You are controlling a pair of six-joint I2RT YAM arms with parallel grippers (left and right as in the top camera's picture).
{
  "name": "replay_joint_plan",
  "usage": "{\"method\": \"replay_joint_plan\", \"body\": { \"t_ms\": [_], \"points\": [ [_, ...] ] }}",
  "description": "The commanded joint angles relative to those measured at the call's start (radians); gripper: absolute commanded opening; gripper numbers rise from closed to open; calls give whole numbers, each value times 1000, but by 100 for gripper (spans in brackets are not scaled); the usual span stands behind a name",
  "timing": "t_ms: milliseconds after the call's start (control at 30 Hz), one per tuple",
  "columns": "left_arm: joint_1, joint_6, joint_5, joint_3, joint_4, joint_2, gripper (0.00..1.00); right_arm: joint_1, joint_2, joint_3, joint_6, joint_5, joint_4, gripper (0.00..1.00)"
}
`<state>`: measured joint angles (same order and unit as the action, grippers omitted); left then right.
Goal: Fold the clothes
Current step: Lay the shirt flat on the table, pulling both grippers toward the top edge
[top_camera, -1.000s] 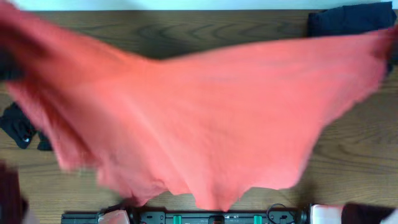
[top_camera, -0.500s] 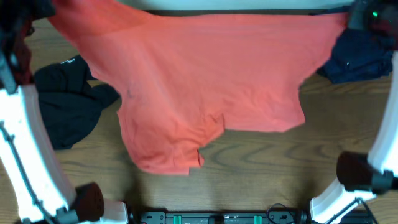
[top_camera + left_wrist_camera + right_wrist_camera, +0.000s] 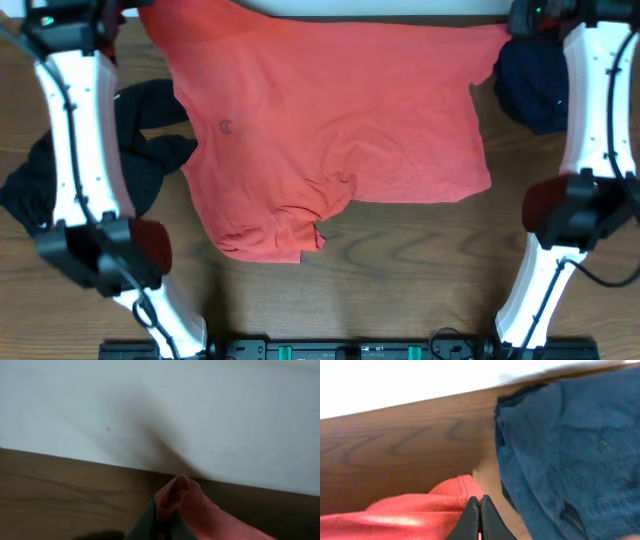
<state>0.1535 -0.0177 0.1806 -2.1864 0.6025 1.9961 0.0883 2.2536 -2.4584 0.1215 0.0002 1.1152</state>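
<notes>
Coral-red T-shirt (image 3: 330, 130) now pulled back and lowered onto the table (image 3: 420, 260), left gripper (image 3: 161, 530) and right gripper (image 3: 479, 519) each clamped on a far corner, black garment (image 3: 150, 150) beside its left edge, navy garment (image 3: 530, 85) right.

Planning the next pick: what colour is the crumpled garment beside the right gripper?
The crumpled cloth garment is navy blue, clearest in the right wrist view.

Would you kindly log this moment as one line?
left gripper: shut on red T-shirt | right gripper: shut on red T-shirt | fold: not yet done
</notes>
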Motion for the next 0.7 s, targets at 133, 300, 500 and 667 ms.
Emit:
{"method": "replay_joint_plan", "body": {
  "t_ms": [133,300,500,667],
  "points": [
    [-21,18,-5,-6,-79,102,6,-5,71,-5,-3,-34,-132,1],
    [-43,25,-5,-6,-93,158,6,-6,126,-5,-2,-43,-186,1],
    [-67,25,-6,-5,-42,183,6,-13,166,-3,5,-46,-135,1],
    [-65,24,-9,-5,61,179,6,-13,166,-3,4,-73,-89,1]
  ]
}}
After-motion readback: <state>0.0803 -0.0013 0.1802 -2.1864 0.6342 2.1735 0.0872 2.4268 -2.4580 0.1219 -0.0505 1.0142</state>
